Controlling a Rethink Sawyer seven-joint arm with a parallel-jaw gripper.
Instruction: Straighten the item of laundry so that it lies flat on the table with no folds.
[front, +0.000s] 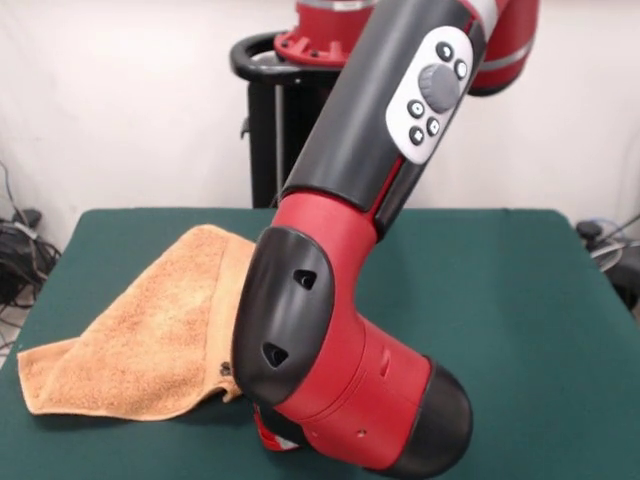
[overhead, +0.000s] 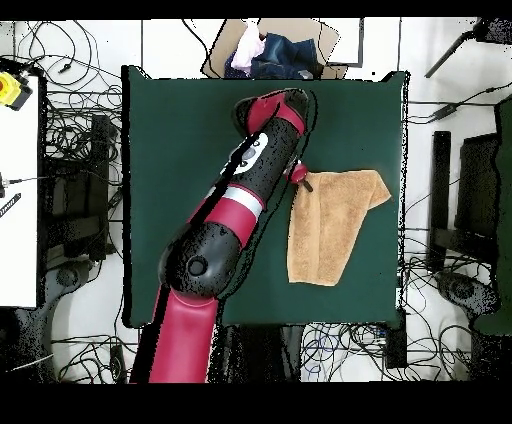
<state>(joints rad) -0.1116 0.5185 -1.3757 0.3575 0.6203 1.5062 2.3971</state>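
The orange-tan towel (front: 140, 325) lies on the left part of the green table (front: 500, 300), with its right edge raised beside the arm. In the overhead view the towel (overhead: 325, 230) is a rough rectangle with one corner drawn to a point on the right. The gripper (overhead: 301, 179) sits at the towel's upper left corner. In the front view the arm's big red and black wrist (front: 330, 350) hides the gripper almost wholly. The table also shows in the overhead view (overhead: 180, 130).
The arm stretches low across the table's middle (overhead: 245, 200). The black pedestal (front: 270, 130) stands behind the table. A cardboard box of clothes (overhead: 272, 50) sits past the table's top edge. Cables lie all round on the floor (overhead: 70, 130).
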